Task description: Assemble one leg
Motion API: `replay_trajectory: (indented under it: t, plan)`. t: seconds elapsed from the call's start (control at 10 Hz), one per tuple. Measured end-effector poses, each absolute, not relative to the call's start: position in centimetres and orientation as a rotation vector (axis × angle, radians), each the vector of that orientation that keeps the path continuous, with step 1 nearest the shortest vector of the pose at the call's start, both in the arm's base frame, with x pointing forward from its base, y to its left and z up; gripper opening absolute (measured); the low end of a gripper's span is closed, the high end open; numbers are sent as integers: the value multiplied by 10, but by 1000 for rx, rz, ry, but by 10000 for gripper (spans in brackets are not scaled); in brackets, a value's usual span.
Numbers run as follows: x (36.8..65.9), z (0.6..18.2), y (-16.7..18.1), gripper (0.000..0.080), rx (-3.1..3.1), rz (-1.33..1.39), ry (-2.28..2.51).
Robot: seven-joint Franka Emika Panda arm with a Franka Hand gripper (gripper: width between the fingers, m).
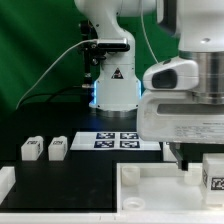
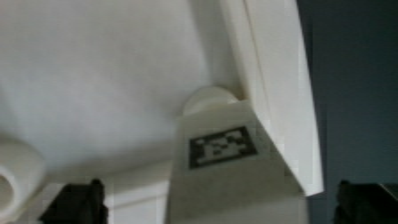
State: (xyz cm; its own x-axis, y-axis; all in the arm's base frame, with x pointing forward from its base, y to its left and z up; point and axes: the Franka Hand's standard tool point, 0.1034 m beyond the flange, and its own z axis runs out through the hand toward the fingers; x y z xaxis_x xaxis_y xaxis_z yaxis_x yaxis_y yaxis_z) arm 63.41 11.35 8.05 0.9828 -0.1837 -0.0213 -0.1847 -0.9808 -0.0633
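The leg (image 2: 222,150) stands upright against the raised rim of the white panel (image 2: 107,80), with its rounded end tucked into the corner where the rim turns. In the exterior view this corner is at the exterior view's right, on the near side. The pincer (image 2: 222,204) is spread. A dark fingertip (image 2: 80,200) is seen on each side of the leg with a gap on both sides, so nothing is grasped.

Several faults are judged possible from here. If the pincer were closed off-centre, the leg could be met by one fingertip first and be tilted or slid along the rim. Because the leg sits so close to the rim, the rim could be caught in the grasp instead of the leg. The panel is not seen to be held down, so it could be dragged across the surface (image 1: 80,180). The spare legs (image 1: 32,150), well apart at the exterior view's left, are not thought to be endangered.
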Motion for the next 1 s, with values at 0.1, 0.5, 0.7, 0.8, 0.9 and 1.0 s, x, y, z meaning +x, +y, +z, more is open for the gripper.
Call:
replay_trajectory:
  t: [0.1, 0.5, 0.7, 0.8, 0.9, 1.0]
  plan:
    - [634, 80, 113, 640, -3062, 26, 307]
    - [633, 79, 115, 291, -2988, 44, 707]
    - [634, 79, 115, 291, -2842, 57, 1191]
    - [634, 79, 115, 291, -2726, 58, 1461]
    - [634, 78, 116, 291, -2566, 57, 1732]
    - [634, 78, 116, 291, -2379, 52, 1983]
